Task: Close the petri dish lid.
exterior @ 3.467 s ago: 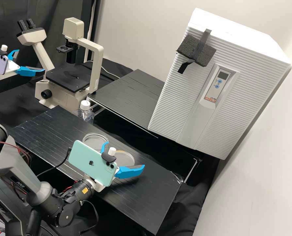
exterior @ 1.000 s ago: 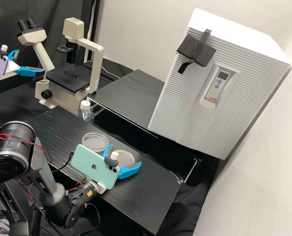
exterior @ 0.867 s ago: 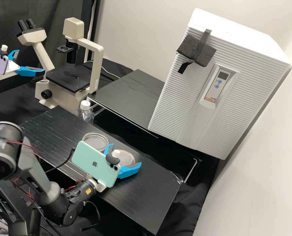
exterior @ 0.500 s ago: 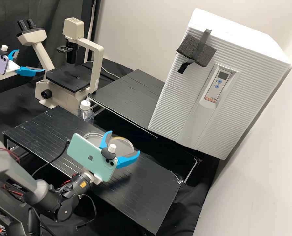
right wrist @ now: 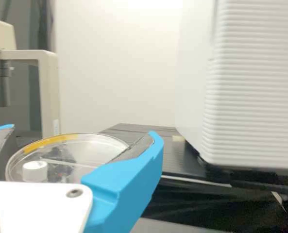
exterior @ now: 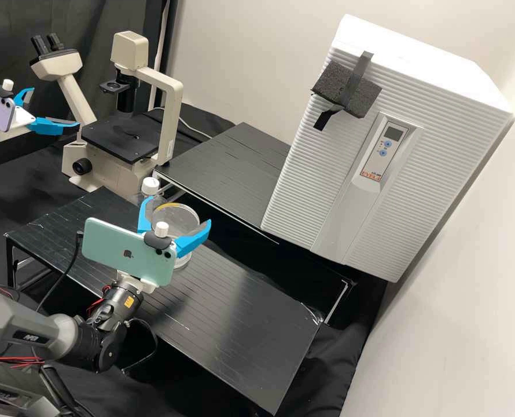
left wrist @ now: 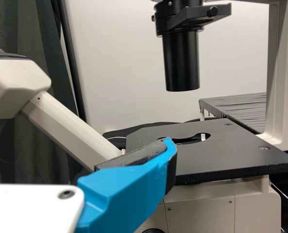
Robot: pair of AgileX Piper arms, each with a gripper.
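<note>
In the high view my right gripper (exterior: 179, 211) is shut on the round clear lid (exterior: 175, 220), which has a yellow strip on its rim. It holds the lid raised and slightly tilted above the bench. The clear petri dish (exterior: 183, 261) sits on the black bench, mostly hidden behind the lid and a blue finger. The right wrist view has the lid (right wrist: 93, 149) between the fingers of that gripper (right wrist: 83, 130). Far left in the high view, my left gripper (exterior: 55, 107) stands open and empty. The left wrist view shows one finger of this gripper (left wrist: 129, 187).
A bottle with a white cap (exterior: 150, 186) stands just behind the lid. Beyond it are a cream microscope (exterior: 170, 110) and a second black platform (exterior: 228, 174). A large white ribbed incubator (exterior: 309, 191) is at the back right. The black bench (exterior: 257, 324) extends toward the front right.
My right gripper has taken hold of the lid from the bench, lifted it and carried it left, toward the bottle and over the dish. The left arm has stayed still.
</note>
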